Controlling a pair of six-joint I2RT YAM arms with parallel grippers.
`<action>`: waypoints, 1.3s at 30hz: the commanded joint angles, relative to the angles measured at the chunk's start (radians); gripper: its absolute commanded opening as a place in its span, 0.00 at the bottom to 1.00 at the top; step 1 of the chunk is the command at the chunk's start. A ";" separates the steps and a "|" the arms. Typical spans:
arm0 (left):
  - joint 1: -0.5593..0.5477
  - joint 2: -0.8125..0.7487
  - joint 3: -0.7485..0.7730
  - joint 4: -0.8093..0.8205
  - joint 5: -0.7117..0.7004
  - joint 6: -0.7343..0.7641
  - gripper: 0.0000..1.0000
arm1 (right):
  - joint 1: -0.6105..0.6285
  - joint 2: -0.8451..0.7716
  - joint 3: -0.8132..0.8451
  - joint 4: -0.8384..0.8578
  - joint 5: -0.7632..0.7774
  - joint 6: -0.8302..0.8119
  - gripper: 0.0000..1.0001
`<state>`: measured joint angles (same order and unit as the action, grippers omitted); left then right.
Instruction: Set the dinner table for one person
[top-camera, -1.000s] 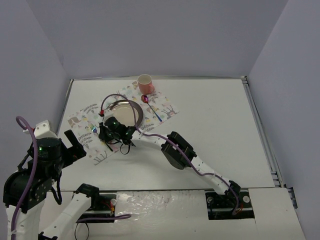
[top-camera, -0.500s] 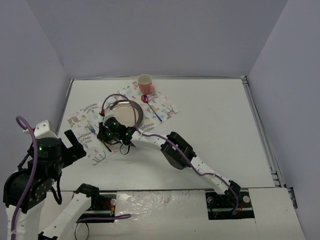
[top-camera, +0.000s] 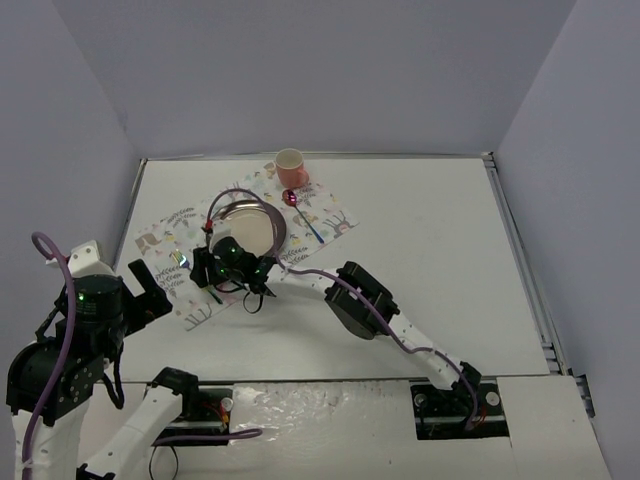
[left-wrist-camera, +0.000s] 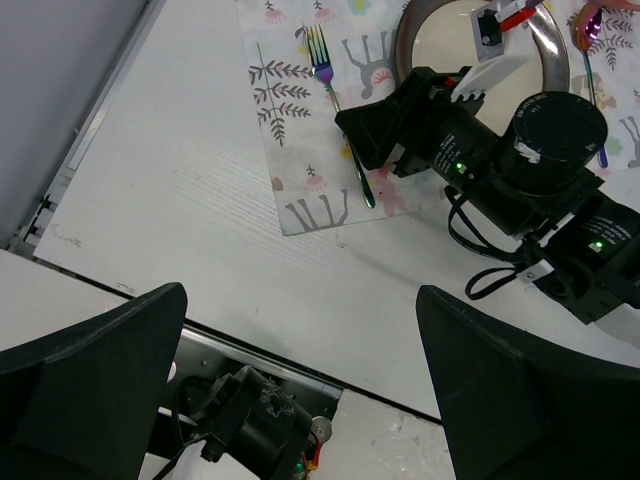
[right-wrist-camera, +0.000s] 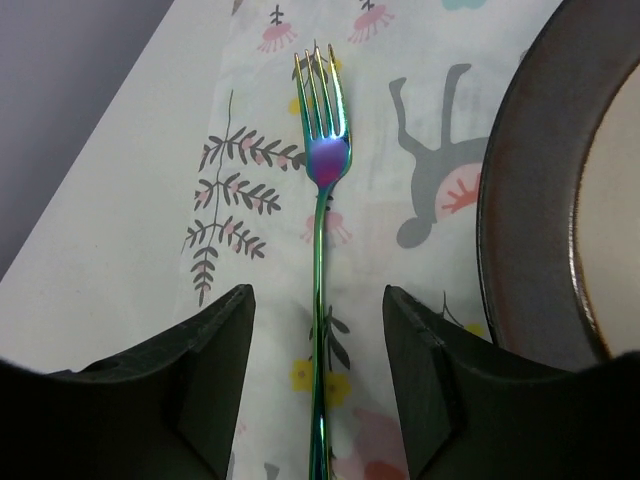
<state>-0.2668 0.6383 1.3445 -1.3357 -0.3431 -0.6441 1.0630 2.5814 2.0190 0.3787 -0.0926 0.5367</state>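
The counter (top-camera: 450, 240) is where I'm laying the place setting, and it spreads wide around both arms, with everything gathered in the far-left part of it. Starting on the left, my left end effector (left-wrist-camera: 300, 310) hangs above bare counter with its fingers spread wide and nothing between them. The setting lies ahead of it and a little to its right, well apart. Next comes the placemat (top-camera: 330, 215), laid askew on the counter, and on it the fork (right-wrist-camera: 320, 160). The fork lies flat, directly under my right end effector (right-wrist-camera: 318, 330), its handle running between the two fingers and its tines pointing away from the wrist. That end effector is released: both fingers stand clear of the handle with printed cloth visible on either side, so I read the fork as set down rather than held. Just to the right of those fingers is the plate (right-wrist-camera: 520, 200), on the placemat and close beside the fork without touching it. Beyond the plate on its far side, the spoon (top-camera: 300, 212) lies on the placemat, and the cup (top-camera: 290, 165) stands upright at the mat's far corner, well ahead of the end effector. By my judgement the setting is close to finished, since placemat, plate, fork, spoon and cup are all down. I see no knife or napkin anywhere, so what remains looks like lifting the right arm away without nudging the fork.
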 joint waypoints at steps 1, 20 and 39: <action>-0.002 0.054 0.025 0.037 -0.020 -0.017 0.97 | -0.008 -0.277 -0.122 0.067 0.088 -0.124 0.57; 0.000 0.126 -0.165 0.248 0.015 -0.051 0.97 | -0.451 -1.217 -0.951 -0.115 0.375 -0.273 0.93; -0.001 0.285 -0.499 0.712 0.181 -0.182 0.91 | -0.584 -1.113 -1.026 -0.169 0.218 -0.271 0.96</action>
<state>-0.2668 0.8769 0.8894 -0.8859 -0.2471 -0.7500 0.4736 1.4728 0.9627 0.1679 0.1657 0.2738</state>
